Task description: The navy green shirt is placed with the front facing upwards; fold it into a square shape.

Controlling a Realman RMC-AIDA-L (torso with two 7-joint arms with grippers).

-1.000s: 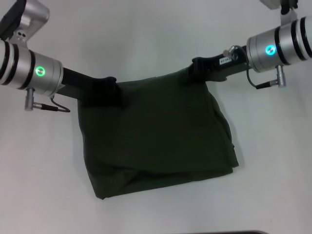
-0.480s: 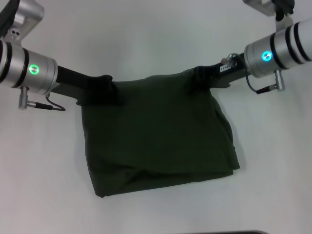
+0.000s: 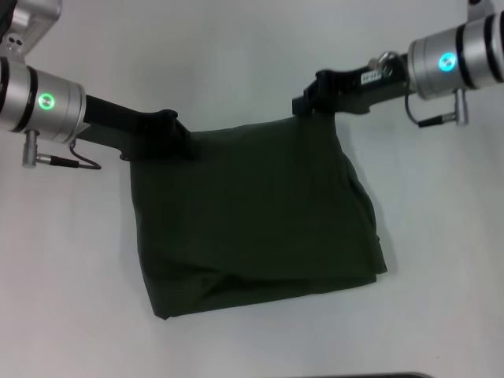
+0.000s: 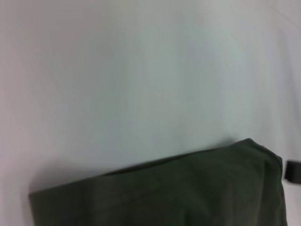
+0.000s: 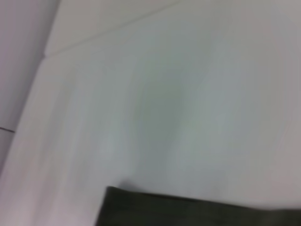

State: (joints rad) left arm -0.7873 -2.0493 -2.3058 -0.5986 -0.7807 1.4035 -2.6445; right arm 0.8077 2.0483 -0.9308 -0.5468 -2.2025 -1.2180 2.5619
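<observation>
Shirt [image 3: 256,216] is basically a folded square on the white table [image 3: 252,55] now. Left gripper [image 3: 175,134] and right gripper [image 3: 307,98] sit at its far corners; can't tell if they're open or clamped. Imo lift straight off w/o dragging the top layer.

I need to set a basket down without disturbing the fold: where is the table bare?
Bare table lies left, right and in front of the navy green shirt, and beyond its far edge. It is crowded at the far corners, where the left gripper and right gripper sit.
</observation>
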